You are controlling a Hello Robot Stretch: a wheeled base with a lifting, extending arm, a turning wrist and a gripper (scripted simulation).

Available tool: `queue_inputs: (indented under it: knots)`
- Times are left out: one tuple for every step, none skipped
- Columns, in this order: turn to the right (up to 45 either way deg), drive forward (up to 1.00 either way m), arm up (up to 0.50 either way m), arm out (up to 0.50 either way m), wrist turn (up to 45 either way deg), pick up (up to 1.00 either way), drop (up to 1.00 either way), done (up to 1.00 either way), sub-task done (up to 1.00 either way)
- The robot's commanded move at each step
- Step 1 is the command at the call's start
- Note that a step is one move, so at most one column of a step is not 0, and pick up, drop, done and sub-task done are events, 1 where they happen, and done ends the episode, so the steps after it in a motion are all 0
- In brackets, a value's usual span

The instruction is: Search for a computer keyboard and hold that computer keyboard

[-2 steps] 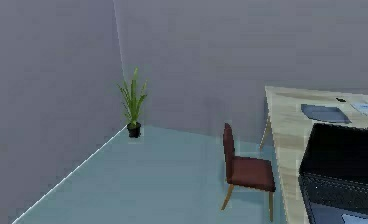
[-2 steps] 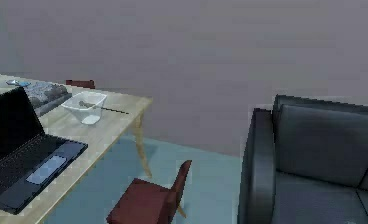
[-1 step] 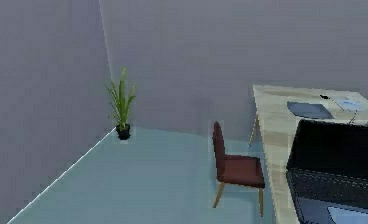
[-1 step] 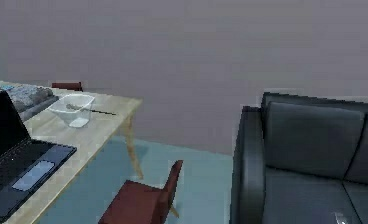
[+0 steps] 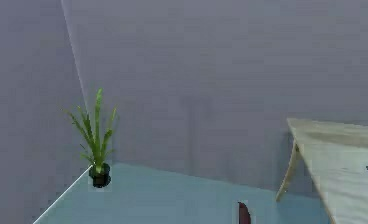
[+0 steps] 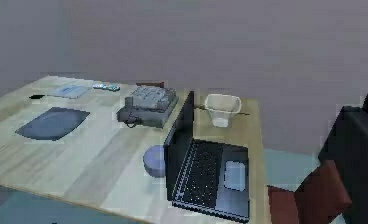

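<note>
An open laptop [image 6: 210, 172] lies nearest me on the wooden tabletop [image 6: 97, 160], a white container [image 6: 222, 108] just behind it. The hand's state I cannot tell.

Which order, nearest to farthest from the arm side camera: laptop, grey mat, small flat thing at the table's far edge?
1. Laptop: nearest, lower right of the arm side view.
2. Grey mat: left, midway up.
3. Small flat thing: farthest, upper left, beyond the mat.
</note>
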Motion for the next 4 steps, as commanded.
queue_inputs:
  knots:
    - [45.0, 0.0, 0.0, 0.0, 0.0, 0.0, 0.0, 0.0, 0.0]
    - [45.0, 0.0, 0.0, 0.0, 0.0, 0.0, 0.0, 0.0, 0.0]
    - [45.0, 0.0, 0.0, 0.0, 0.0, 0.0, 0.0, 0.0, 0.0]
    - [15.0, 0.0, 0.0, 0.0, 0.0, 0.0, 0.0, 0.0, 0.0]
